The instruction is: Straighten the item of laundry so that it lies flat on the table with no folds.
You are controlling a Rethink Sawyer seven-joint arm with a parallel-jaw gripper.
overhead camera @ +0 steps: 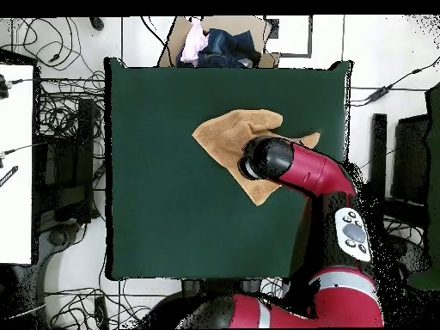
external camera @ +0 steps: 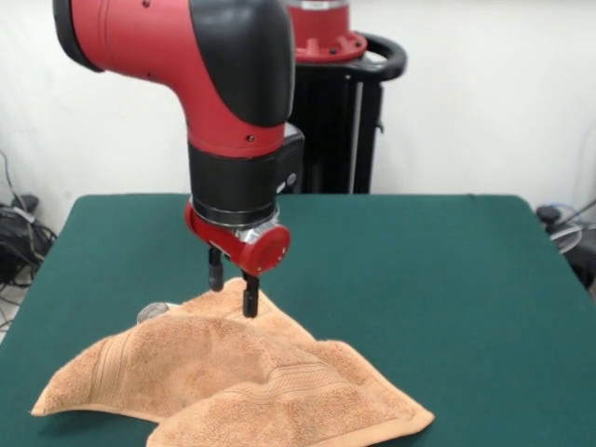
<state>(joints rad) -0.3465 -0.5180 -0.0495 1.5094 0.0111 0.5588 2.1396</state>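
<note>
The light orange-tan towel [external camera: 233, 382] lies crumpled near the front left of the green table [external camera: 419, 279], with folds and a woven band showing. Its middle is low and loosely folded. My gripper [external camera: 233, 287] comes straight down over the towel, and its two black fingers [external camera: 250, 296] are open above the cloth there. In the overhead view the towel [overhead camera: 225, 133] lies at the table's [overhead camera: 172, 206] upper right. My arm's head [overhead camera: 268, 159] covers part of it and hides the gripper.
A small pale grey thing [external camera: 153, 311] peeks out behind the towel's far left edge. A cardboard box with clothes [overhead camera: 219, 43] stands beyond the table's top edge in the overhead view. Cables lie on the floor at both sides.
</note>
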